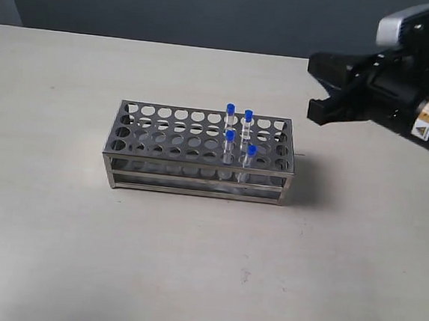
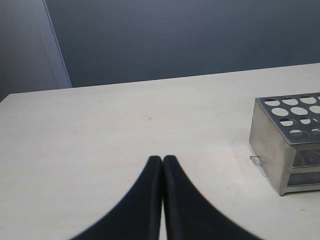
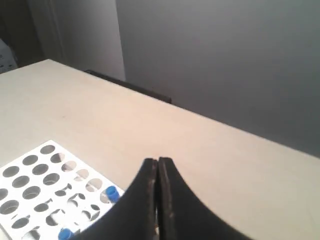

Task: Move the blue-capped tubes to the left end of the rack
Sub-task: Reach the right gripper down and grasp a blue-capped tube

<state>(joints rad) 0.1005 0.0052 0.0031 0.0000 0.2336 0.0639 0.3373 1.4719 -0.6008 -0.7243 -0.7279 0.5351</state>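
We saw a long stainless-steel rack (image 1: 200,155) standing on a pale desk (image 1: 56,252), roughly in the middle of the exterior view, with its long side facing the camera. Its top plate carried four rows of round holes, and its sides were an open frame.

Four blue-capped tubes (image 1: 230,135) stood upright in the rack, all grouped towards its right end in the exterior view. Two sat farther back and two nearer the front, close to one another, their bright blue caps rising a little above the top plate. None of them stood at the rack's left end.

The right pincer (image 3: 157,162) was closed, its two black fingertips pressed together and gripping nothing. In the exterior view its arm hung above the desk, up and to the right of the rack and apart from it. Its wrist view looked down on a corner of the top plate, where two blue caps showed.

The left pincer (image 2: 163,159) was likewise closed and empty, its tips touching over bare desk. One end of the rack lay off to the side in its wrist view, well apart from it. A dark grey wall (image 2: 200,35) stood behind the desk.
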